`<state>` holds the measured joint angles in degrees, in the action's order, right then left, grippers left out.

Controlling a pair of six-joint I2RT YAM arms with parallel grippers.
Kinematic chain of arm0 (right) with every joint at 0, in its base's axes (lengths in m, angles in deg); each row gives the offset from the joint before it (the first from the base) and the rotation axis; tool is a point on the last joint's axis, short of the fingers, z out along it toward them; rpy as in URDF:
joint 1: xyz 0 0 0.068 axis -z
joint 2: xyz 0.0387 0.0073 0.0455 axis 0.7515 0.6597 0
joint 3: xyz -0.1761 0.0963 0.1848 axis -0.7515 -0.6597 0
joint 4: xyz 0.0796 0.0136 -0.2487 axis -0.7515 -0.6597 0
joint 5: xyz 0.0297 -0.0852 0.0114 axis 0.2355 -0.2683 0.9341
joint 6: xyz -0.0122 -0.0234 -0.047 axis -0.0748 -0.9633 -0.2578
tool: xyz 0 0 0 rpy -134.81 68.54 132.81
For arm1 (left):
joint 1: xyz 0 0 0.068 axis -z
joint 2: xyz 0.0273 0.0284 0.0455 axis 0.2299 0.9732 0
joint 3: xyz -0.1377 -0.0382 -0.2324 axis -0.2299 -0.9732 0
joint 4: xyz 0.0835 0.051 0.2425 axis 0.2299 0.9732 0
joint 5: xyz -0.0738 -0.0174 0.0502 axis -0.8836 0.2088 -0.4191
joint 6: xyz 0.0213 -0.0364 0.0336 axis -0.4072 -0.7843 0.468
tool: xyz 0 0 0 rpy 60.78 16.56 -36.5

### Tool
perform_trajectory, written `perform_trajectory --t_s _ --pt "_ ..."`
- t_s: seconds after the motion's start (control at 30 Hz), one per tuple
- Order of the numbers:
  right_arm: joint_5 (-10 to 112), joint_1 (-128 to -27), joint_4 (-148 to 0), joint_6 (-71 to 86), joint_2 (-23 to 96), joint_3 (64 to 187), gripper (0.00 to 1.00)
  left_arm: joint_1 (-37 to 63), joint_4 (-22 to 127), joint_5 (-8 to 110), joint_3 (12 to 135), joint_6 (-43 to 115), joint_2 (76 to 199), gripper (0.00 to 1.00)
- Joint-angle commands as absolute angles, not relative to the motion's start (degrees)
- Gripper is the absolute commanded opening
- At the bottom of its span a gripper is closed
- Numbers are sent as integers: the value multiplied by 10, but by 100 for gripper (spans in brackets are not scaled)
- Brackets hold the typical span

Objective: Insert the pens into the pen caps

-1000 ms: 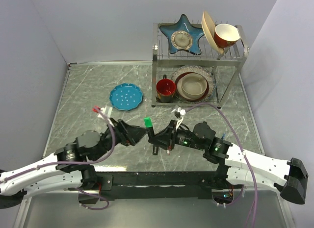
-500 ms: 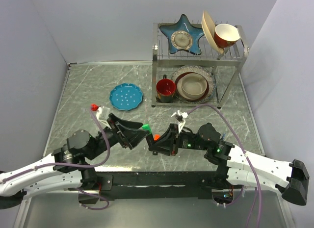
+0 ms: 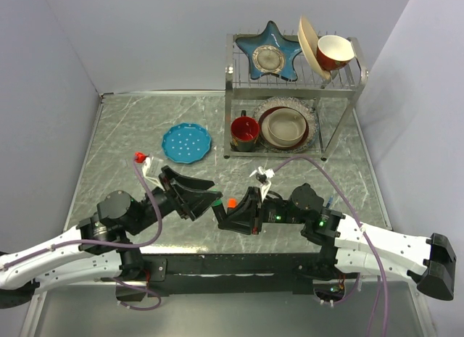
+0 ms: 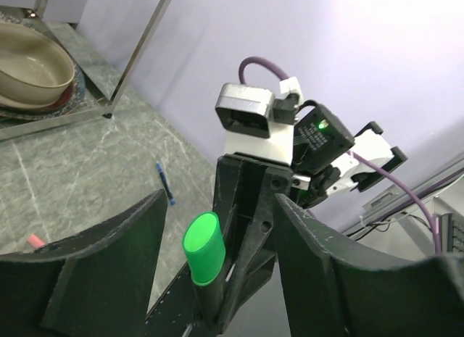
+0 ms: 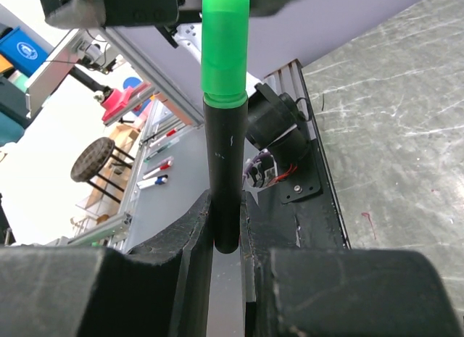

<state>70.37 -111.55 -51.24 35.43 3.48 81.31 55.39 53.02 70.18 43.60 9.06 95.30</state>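
Grey marbled table [image 3: 123, 134] from above, both arms stretched inward to meet near its front middle. There, left gripper [image 3: 211, 197] and right gripper [image 3: 223, 216] tip to tip, too dark and crowded in this view to judge either pincer. Just beside them on the table, an orange cap [image 3: 231, 203]; well apart at the left, a red fitting on the arm, near the blue plate [image 3: 187, 143]. At the back right, a dish rack [image 3: 229, 105] loaded with crockery.

From the left wrist: fingers [image 4: 109, 272] spread wide, gripping nothing. Between them, apart from both, a green cap [image 4: 201, 239] seated on the end of a black marker [image 4: 206, 301], held up by the opposite arm's pincer. Beyond, a thin blue pen [image 4: 165, 183] lying flat on the table; at the upper left, a tan bowl [image 4: 32, 69] inside the rack's frame.

From the right wrist: fingers [image 5: 181, 243] closed tight on the marker's lower body. Marker upright in this view, green cap on its top end, pressed down against the barrel with no gap showing.
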Motion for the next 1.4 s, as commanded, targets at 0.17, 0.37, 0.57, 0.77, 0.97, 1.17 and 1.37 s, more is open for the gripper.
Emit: perform_trajectory --t_s 0.17,0.37,0.57,0.77,0.97,1.17,1.37 --pt "715 -1122 -474 356 36 841 0 556 487 629 427 80 968 39" --pt "695 -1122 -482 347 23 843 0 555 484 585 403 45 977 1" --pt "580 -1117 -546 310 -12 881 0 555 446 543 369 -2 991 1" --pt "520 -1094 -611 262 -4 978 0 555 369 517 275 -55 1012 1" --pt "601 -992 -605 282 21 1021 0 563 355 505 289 -36 1065 1" --pt "645 -924 -602 298 30 1055 0 578 311 497 300 -14 1122 1" --pt "700 -883 -566 323 51 1078 0 597 283 504 290 -8 1129 1"
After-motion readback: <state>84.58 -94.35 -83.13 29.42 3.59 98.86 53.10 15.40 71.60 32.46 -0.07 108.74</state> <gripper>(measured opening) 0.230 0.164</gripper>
